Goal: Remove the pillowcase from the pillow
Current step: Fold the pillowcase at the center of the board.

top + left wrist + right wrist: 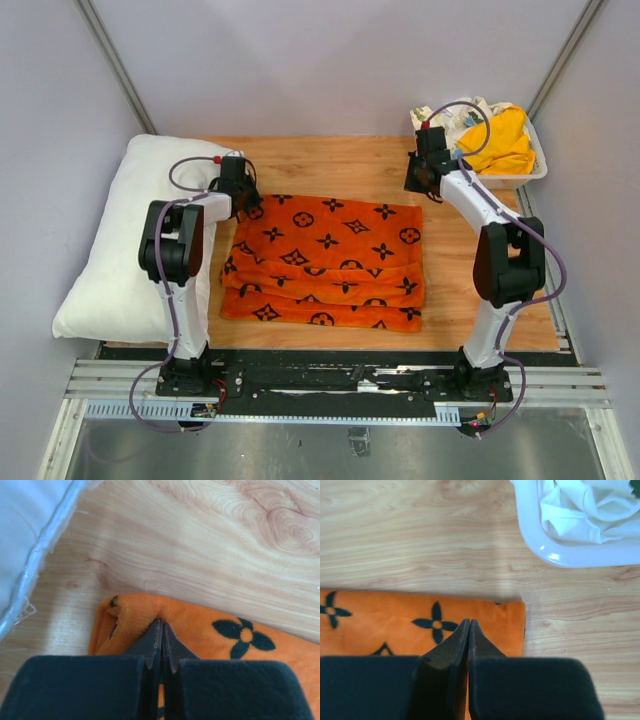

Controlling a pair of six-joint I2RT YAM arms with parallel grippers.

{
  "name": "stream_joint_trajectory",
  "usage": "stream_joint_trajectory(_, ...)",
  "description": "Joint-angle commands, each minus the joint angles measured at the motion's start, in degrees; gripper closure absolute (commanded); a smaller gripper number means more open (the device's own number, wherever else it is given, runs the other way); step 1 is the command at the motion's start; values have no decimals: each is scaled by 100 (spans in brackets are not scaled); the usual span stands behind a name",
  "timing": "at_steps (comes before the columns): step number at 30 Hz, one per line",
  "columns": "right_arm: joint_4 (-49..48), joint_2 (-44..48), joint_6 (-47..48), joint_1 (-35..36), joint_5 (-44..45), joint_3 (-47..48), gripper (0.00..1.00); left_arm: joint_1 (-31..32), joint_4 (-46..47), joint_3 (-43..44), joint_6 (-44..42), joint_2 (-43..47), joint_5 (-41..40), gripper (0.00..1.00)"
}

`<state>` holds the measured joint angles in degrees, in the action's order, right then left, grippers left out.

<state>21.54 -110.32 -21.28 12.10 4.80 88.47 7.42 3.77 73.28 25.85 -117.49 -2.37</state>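
Where the table meets the left wall, the pillow lies bare and plump, one long side hanging past the table edge; it is out of its cover and just beside the pillowcase, which lies folded in flat overlapping layers at the middle of the table, its black motifs facing up.

At the far left corner of that orange stack the left gripper points down; in the left wrist view its jaws are pressed together, and the corner fabric is gathered into a raised pucker at the tips, nipped between them, with the pillow's seamed edge showing at the left of the view.

At the far right corner the right gripper also points down; in the right wrist view its jaws are clamped together just inside the cloth's right edge, over fabric that lies flat, and I cannot tell whether any of it is caught.

Further right, at the far corner, a white bin holds a yellow-orange cloth and a white floral cloth; it stands apart from the pillowcase.
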Motion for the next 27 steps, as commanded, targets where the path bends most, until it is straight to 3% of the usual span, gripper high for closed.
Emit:
stream_joint_trajectory(1,-54,171,-206,250,154,-561,99,-5,-245,-196,-91,236,-173,100)
stream_joint_trajectory(7,-208,-248,-286,337,419,-1038,99,-6,-203,-388,-108,338,-203,100)
stream_joint_trajectory(12,-152,-780,-194,329,520,-711,99,-4,-152,-534,-82,414,-176,100)
stream_joint_trajectory(21,259,-2103,432,260,785,1436,99,-8,-303,127,45,-216,-163,100)
stream_joint_trajectory(27,615,-3046,937,118,409,3217,99,-12,-909,1530,8,-1050,194,100)
